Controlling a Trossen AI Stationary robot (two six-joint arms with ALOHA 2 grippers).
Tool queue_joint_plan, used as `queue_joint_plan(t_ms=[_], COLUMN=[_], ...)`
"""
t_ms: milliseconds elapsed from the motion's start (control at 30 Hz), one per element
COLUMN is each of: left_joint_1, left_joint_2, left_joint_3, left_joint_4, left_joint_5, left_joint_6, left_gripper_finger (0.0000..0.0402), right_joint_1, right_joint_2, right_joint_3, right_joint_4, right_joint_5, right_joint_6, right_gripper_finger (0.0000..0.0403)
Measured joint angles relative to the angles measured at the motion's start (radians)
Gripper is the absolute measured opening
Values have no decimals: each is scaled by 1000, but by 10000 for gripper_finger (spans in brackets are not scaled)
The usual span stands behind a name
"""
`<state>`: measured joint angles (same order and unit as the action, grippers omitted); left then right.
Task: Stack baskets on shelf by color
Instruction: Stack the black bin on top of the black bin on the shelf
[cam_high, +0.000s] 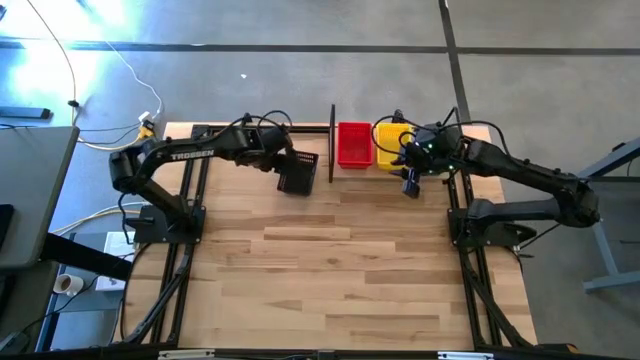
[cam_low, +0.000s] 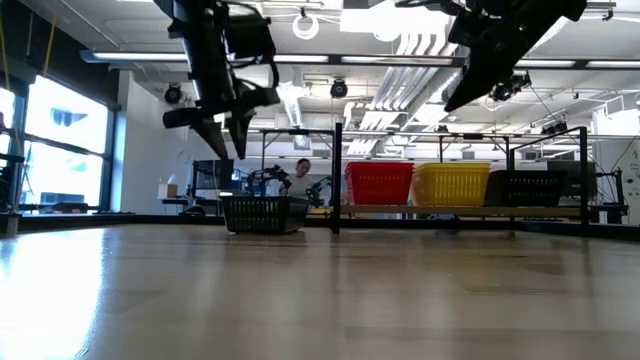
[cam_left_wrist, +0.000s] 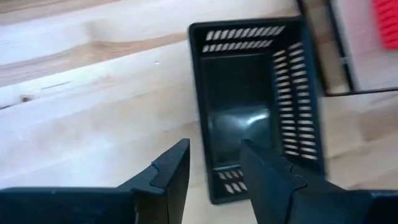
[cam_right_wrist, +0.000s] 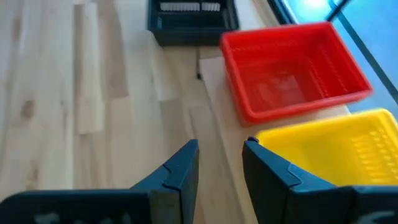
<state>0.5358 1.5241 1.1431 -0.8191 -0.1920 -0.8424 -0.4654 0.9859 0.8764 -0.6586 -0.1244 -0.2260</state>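
A black basket (cam_high: 297, 176) (cam_low: 263, 213) (cam_left_wrist: 255, 106) stands on its bottom on the tabletop, just left of the shelf's left end post (cam_high: 332, 145). My left gripper (cam_high: 285, 160) (cam_low: 225, 130) (cam_left_wrist: 214, 171) hangs open above the basket's near end, pointing steeply down, clear of it. On the shelf (cam_low: 460, 210) stand a red basket (cam_high: 353, 145) (cam_low: 379, 183) (cam_right_wrist: 292, 68), a yellow basket (cam_high: 388, 146) (cam_low: 452, 183) (cam_right_wrist: 336, 149) and a black basket (cam_low: 527, 187), side by side. My right gripper (cam_high: 410, 182) (cam_low: 470, 90) (cam_right_wrist: 221, 165) is open and empty, raised before the shelf's yellow basket.
The shelf's black frame and upright end posts (cam_low: 337, 175) stand at the table's far edge. Bare wooden tabletop (cam_high: 330, 270) stretches toward the near edge. Beyond the table, a person (cam_low: 300, 178) sits in the room.
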Motion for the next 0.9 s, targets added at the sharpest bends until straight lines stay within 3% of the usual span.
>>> queue_joint_plan(t_ms=[167,667,767,900], left_joint_1=[36,67,72,75], left_joint_2=[81,260,281,302], left_joint_3=[0,-1,-1,-1], left_joint_4=[22,93,94,122], left_joint_5=[58,53,57,95], left_joint_6=[55,58,59,59], left_gripper_finger=[131,129,113,64], right_joint_1=[57,153,172,198], right_joint_2=[0,0,0,0], right_joint_3=[0,0,0,0], right_joint_4=[45,138,160,178], right_joint_5=[12,95,94,95], right_joint_6=[9,9,11,48], right_gripper_finger=[110,110,110,110])
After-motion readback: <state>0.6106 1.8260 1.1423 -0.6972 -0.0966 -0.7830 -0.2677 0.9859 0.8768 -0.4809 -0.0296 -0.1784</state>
